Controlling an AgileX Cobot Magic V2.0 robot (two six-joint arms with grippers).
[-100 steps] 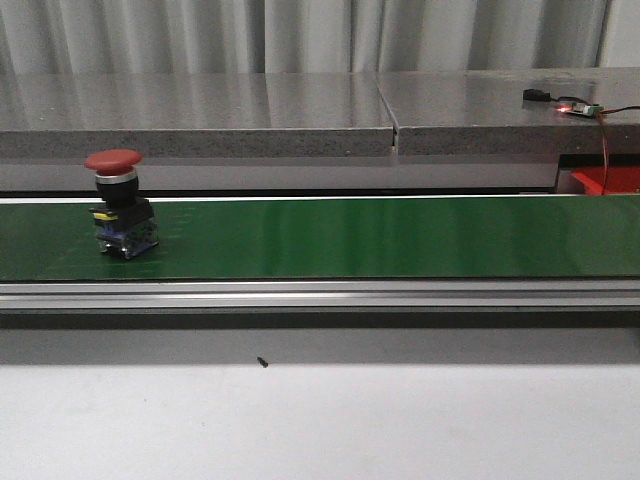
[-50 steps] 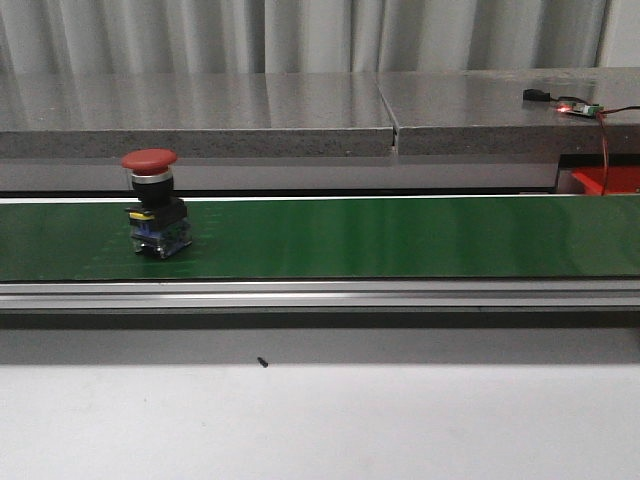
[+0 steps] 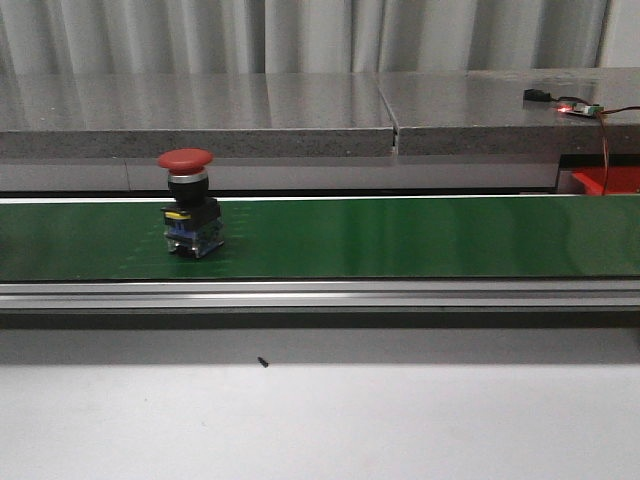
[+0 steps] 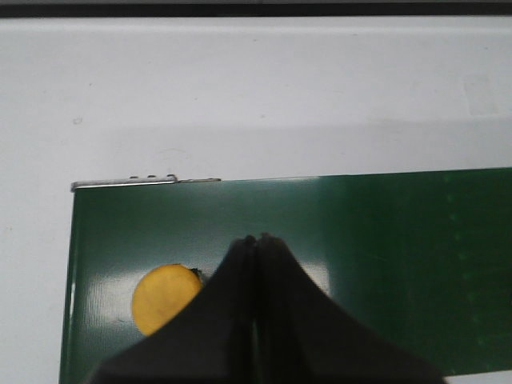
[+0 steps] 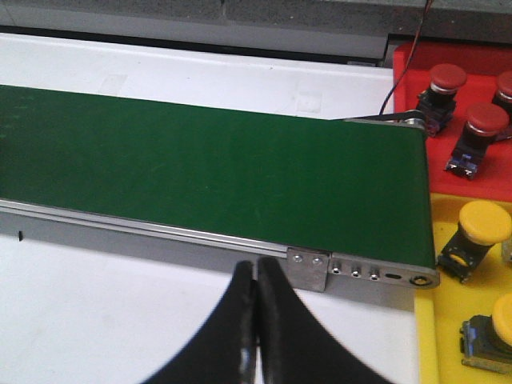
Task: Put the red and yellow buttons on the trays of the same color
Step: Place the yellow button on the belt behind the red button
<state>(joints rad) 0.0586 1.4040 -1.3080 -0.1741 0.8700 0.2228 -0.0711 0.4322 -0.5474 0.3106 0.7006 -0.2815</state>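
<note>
1. A red button (image 3: 190,215) is seen standing upright on the green conveyor belt (image 3: 400,236), toward the belt's left part in the front view (red mushroom cap on top, black and blue body below).
2. The belt's aluminium rail (image 3: 320,294) is seen along the near edge, with the white table (image 3: 320,420) in front of it.
3. In the left wrist view, the left gripper (image 4: 257,240) is shown with its fingers pressed together and nothing between them; a yellow button (image 4: 165,298) is seen on the belt just beside them, partly hidden by the fingers.
4. In the right wrist view, the right gripper (image 5: 256,268) is likewise shown with its fingertips touching and nothing held, over the table near the belt's right end.
5. Beyond that end, a red tray (image 5: 412,68) is seen holding red-capped buttons, and nearer, a yellow tray (image 5: 448,320) is seen holding yellow-capped ones.
</note>
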